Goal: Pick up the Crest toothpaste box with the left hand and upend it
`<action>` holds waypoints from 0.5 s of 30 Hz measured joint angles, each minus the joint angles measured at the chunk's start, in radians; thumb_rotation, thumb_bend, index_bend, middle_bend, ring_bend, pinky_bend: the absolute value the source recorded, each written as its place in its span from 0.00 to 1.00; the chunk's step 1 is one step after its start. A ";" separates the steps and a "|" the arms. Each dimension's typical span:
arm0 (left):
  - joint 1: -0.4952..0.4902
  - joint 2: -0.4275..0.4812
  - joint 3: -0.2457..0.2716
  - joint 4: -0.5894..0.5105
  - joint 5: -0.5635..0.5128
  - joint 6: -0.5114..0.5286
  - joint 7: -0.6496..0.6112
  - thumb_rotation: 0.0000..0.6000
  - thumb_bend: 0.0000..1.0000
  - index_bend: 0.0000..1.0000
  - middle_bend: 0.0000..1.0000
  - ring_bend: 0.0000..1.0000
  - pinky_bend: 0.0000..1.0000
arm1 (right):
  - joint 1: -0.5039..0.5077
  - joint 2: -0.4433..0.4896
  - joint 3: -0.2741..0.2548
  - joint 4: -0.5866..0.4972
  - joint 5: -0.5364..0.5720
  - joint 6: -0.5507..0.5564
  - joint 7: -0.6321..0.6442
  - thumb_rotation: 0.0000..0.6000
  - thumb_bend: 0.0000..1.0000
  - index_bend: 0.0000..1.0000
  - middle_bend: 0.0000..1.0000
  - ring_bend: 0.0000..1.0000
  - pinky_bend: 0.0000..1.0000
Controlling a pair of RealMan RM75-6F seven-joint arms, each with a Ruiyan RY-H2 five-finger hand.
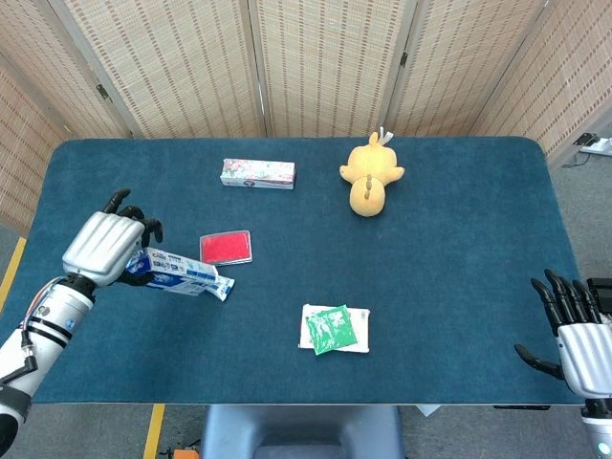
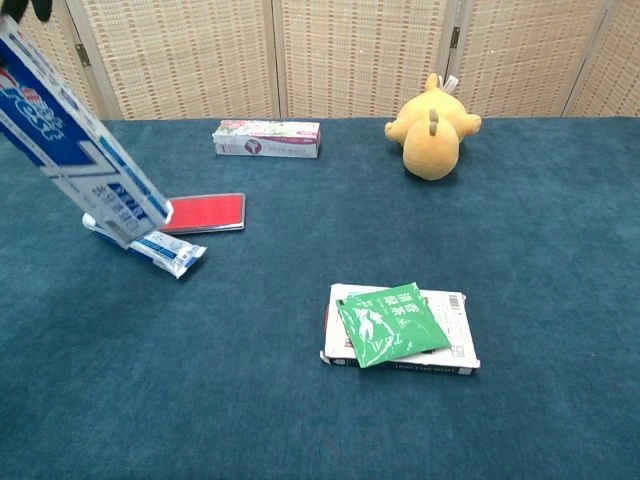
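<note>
My left hand (image 1: 105, 247) grips the blue and white Crest toothpaste box (image 1: 174, 271) at the table's left side. The box (image 2: 75, 150) hangs tilted, its lower end pointing down and to the right, just above the table (image 1: 440, 249). A toothpaste tube (image 2: 160, 248) lies on the cloth under that lower end, partly hidden by the box. In the chest view only dark fingertips of the left hand (image 2: 18, 8) show at the top left corner. My right hand (image 1: 577, 335) is open, fingers spread, off the table's front right corner.
A red flat case (image 1: 226, 247) lies just right of the box. A floral box (image 1: 257, 173) and a yellow plush duck (image 1: 371, 177) sit toward the back. A green packet (image 1: 332, 329) rests on a white box (image 2: 445, 345) near the front middle.
</note>
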 measured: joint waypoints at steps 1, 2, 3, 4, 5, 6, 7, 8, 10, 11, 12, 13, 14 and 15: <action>0.011 -0.012 -0.001 0.013 0.014 -0.024 -0.046 1.00 0.16 0.45 0.55 0.28 0.00 | -0.001 0.000 -0.001 0.000 -0.003 0.003 0.001 1.00 0.21 0.00 0.00 0.00 0.00; 0.025 -0.031 -0.001 0.033 0.038 -0.056 -0.107 1.00 0.16 0.46 0.55 0.28 0.00 | -0.002 0.001 -0.001 0.000 -0.006 0.006 0.002 1.00 0.21 0.00 0.00 0.00 0.00; 0.037 -0.048 -0.001 0.050 0.059 -0.080 -0.150 1.00 0.16 0.46 0.55 0.28 0.00 | -0.003 0.001 -0.002 0.000 -0.008 0.008 0.004 1.00 0.21 0.00 0.00 0.00 0.00; 0.048 -0.068 0.000 0.071 0.084 -0.101 -0.191 1.00 0.16 0.46 0.55 0.28 0.00 | -0.004 0.002 -0.002 0.001 -0.009 0.010 0.007 1.00 0.21 0.00 0.00 0.00 0.00; 0.064 -0.098 0.001 0.103 0.120 -0.126 -0.241 1.00 0.16 0.45 0.55 0.28 0.00 | -0.005 0.003 -0.003 0.001 -0.010 0.012 0.008 1.00 0.21 0.00 0.00 0.00 0.00; 0.075 -0.121 0.003 0.129 0.147 -0.141 -0.272 1.00 0.16 0.45 0.55 0.27 0.00 | -0.006 0.003 -0.003 0.001 -0.010 0.013 0.010 1.00 0.21 0.00 0.00 0.00 0.00; 0.085 -0.143 0.006 0.156 0.174 -0.153 -0.298 1.00 0.16 0.42 0.52 0.26 0.00 | -0.007 0.004 -0.003 0.002 -0.011 0.016 0.013 1.00 0.21 0.00 0.00 0.00 0.00; 0.098 -0.170 0.010 0.191 0.206 -0.169 -0.328 1.00 0.16 0.37 0.46 0.23 0.00 | -0.008 0.005 -0.003 0.003 -0.012 0.018 0.015 1.00 0.21 0.00 0.00 0.00 0.00; 0.112 -0.201 0.019 0.241 0.242 -0.196 -0.363 1.00 0.15 0.19 0.23 0.11 0.00 | -0.009 0.006 -0.004 0.005 -0.012 0.017 0.016 1.00 0.21 0.00 0.00 0.00 0.00; 0.117 -0.212 0.025 0.266 0.256 -0.217 -0.376 1.00 0.14 0.09 0.10 0.05 0.00 | -0.009 0.006 -0.005 0.005 -0.013 0.016 0.016 1.00 0.21 0.00 0.00 0.00 0.00; 0.119 -0.215 0.029 0.278 0.260 -0.230 -0.380 1.00 0.14 0.03 0.04 0.01 0.00 | -0.008 0.007 -0.005 0.005 -0.014 0.015 0.016 1.00 0.21 0.00 0.00 0.00 0.00; 0.118 -0.215 0.031 0.283 0.260 -0.239 -0.381 1.00 0.13 0.00 0.00 0.00 0.00 | -0.008 0.007 -0.005 0.004 -0.016 0.015 0.016 1.00 0.21 0.00 0.00 0.00 0.00; 0.118 -0.211 0.031 0.284 0.258 -0.242 -0.379 1.00 0.13 0.00 0.00 0.00 0.00 | -0.008 0.007 -0.006 0.004 -0.017 0.015 0.016 1.00 0.21 0.00 0.00 0.00 0.00; 0.117 -0.207 0.029 0.282 0.256 -0.238 -0.376 1.00 0.13 0.00 0.00 0.00 0.00 | -0.008 0.007 -0.006 0.004 -0.018 0.015 0.015 1.00 0.21 0.00 0.00 0.00 0.00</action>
